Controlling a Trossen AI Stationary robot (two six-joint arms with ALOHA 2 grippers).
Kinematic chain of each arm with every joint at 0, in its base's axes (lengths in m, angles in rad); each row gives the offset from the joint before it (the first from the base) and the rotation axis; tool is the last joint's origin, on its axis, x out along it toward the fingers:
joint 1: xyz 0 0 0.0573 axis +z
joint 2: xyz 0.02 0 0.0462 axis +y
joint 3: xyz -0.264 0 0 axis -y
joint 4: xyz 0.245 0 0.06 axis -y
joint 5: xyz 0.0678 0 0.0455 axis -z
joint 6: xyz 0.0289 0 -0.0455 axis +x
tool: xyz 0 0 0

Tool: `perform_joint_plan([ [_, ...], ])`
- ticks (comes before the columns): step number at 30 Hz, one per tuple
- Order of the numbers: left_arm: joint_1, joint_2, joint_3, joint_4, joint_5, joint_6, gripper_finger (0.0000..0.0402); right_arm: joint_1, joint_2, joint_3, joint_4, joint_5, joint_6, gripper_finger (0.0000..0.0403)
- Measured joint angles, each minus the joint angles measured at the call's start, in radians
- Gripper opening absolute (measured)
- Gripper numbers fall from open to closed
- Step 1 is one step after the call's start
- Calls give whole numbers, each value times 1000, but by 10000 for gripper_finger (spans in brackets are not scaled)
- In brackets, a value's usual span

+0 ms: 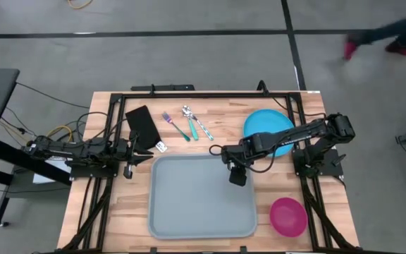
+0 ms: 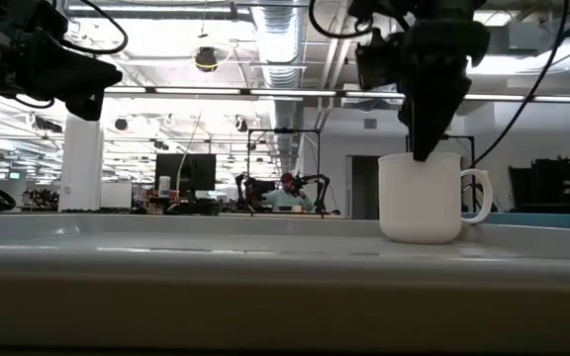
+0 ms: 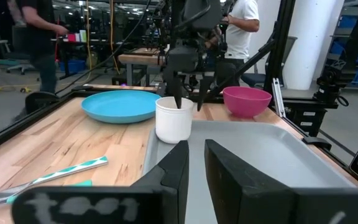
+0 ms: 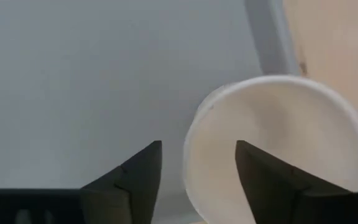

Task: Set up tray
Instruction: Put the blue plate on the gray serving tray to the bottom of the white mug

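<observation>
The grey-blue tray point(image 1: 189, 204) lies in the middle of the table. A white mug point(image 3: 174, 119) stands upright on the tray's floor near its far right corner; in the high view the right arm hides it. My right gripper point(image 4: 197, 168) hangs over the mug, pointing down and open. One finger is inside the mug point(image 4: 278, 143) and the other outside, with the rim point(image 4: 190, 155) between them and a gap on both sides. The low view shows the mug's handle point(image 2: 478, 198). My left gripper point(image 3: 196, 163) waits raised at the tray's far left corner, open a little.
A black napkin point(image 1: 144, 123), a fork point(image 1: 177, 125) and spoons point(image 1: 194, 121) lie beyond the tray's far left. A round blue plate point(image 1: 263, 127) sits under the right arm, and a pink bowl point(image 1: 288, 216) at the tray's near right. People move about in the room behind.
</observation>
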Motion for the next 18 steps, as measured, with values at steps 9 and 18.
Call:
perform_joint_plan([
  [9, 0, 0, 0, 0, 0, 0, 40, 0, -62, 139, -149, 30, -32, 228],
  [18, 0, 0, 0, 0, 0, 0, 40, -75, -357, 19, -319, 159, 24, 219],
])
